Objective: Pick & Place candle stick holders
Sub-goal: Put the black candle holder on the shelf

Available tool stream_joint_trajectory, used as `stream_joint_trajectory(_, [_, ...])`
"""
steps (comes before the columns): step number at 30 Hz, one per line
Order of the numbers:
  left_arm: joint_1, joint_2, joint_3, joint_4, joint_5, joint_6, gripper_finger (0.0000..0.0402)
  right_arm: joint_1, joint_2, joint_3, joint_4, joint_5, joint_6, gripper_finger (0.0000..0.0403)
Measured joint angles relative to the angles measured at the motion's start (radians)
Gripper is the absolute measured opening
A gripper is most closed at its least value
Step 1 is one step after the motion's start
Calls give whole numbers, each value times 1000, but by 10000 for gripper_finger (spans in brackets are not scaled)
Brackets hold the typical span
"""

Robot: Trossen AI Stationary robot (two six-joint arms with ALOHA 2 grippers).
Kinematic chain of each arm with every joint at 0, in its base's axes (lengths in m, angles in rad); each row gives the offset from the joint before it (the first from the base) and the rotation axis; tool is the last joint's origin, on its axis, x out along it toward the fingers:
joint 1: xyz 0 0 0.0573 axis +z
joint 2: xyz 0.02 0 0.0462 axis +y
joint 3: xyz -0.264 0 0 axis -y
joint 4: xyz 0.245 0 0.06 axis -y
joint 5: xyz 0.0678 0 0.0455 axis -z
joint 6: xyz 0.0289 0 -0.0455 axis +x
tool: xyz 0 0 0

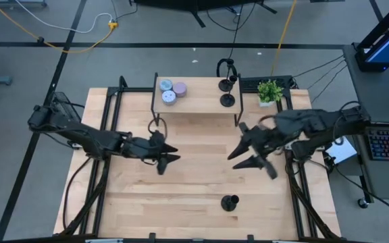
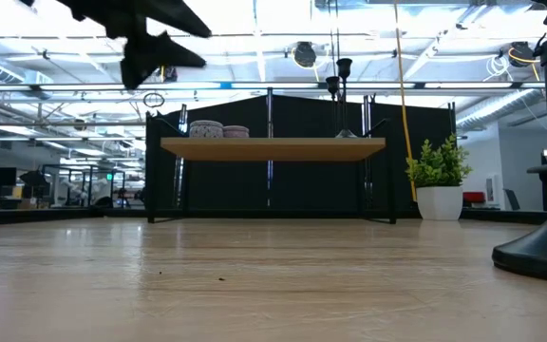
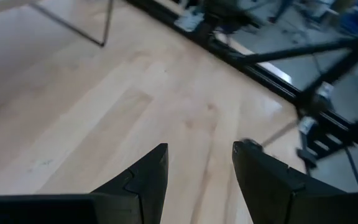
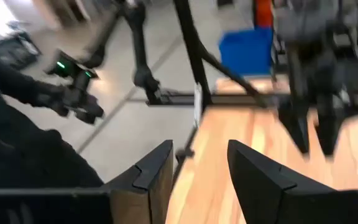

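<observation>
Two candle stick holders (image 1: 227, 84) already on shelf (image 1: 194, 101); third holder (image 1: 229, 202) alone on tabletop (image 1: 181, 196), front. Looks stiff, light, top-heavy, so I'd pinch thin stem, keep upright. Left gripper (image 1: 169, 158) and right gripper (image 1: 248, 156) hover mid-table, fingers parted, empty.

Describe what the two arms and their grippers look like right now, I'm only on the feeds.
Both arms are dark, jointed, matte black-grey, with black cables trailing off their bases. The left gripper and right gripper each end in two tapered, pointed fingers. In the wrist views the fingers are flat, angular black wedges without visible markings.
</observation>
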Motion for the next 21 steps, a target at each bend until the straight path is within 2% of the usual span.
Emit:
stream_joint_trajectory(6, [1,-188,-91,-5,68,113,184,63,112,104,-124,138,152,144])
stream_joint_trajectory(12, [0,-421,-210,-81,122,122,184,115,169,114,-147,262,297,144])
stream_joint_trajectory(16, [0,-580,-263,-164,132,114,184,151,198,114,-151,313,405,144])
stream_joint_trajectory(21, [0,-737,-271,-315,131,119,184,194,229,115,-185,311,599,144])
